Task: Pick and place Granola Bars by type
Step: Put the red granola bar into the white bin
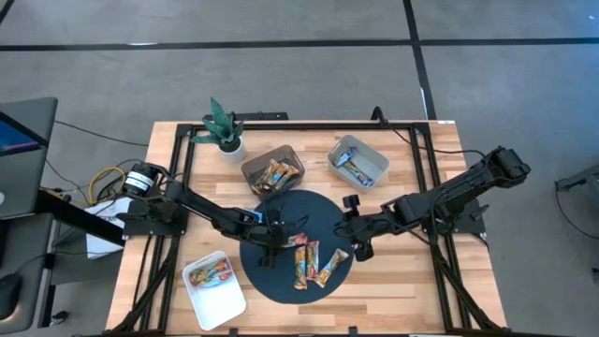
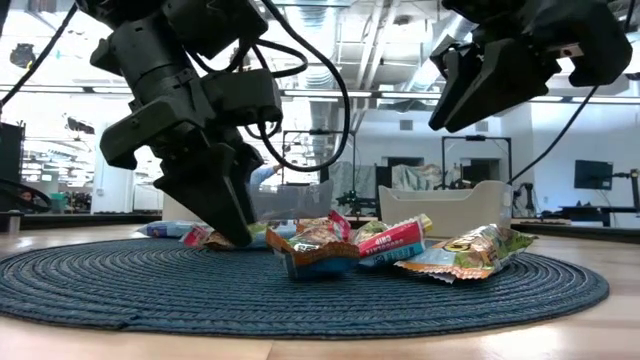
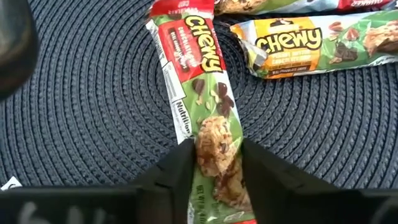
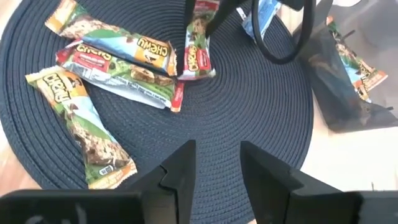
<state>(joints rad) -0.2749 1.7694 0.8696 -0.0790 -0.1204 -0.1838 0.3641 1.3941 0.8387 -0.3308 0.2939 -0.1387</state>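
Note:
A round dark woven mat (image 1: 281,281) holds several granola bars (image 1: 314,262). My left gripper (image 3: 217,168) is down on the mat's left part (image 1: 271,232), over the end of a red-and-green Chewy bar (image 3: 199,81) that lies flat; the same bar (image 4: 198,46) shows in the right wrist view. Beside it lie three more bars: orange-and-blue (image 4: 115,43), red (image 4: 118,78) and orange-green (image 4: 81,124). A blue-and-white bar (image 4: 261,18) lies near the left gripper. My right gripper (image 4: 217,155) hangs open above the mat's right side (image 1: 360,245). My left gripper pinches the red-and-green bar near one end (image 3: 217,146) between its two fingers, one finger on each long edge. The fingers (image 3: 180,171) lie across the bar and come slanting down from the table's left. The rest of the bar lies flat on the mat.
Three bins ring the mat: a dark one (image 1: 251,170) with orange bars, a grey one (image 1: 374,161) with blue bars, both at the far side, and a white one (image 1: 201,301) with red bars at the near left. A potted plant (image 1: 223,126) stands far left.

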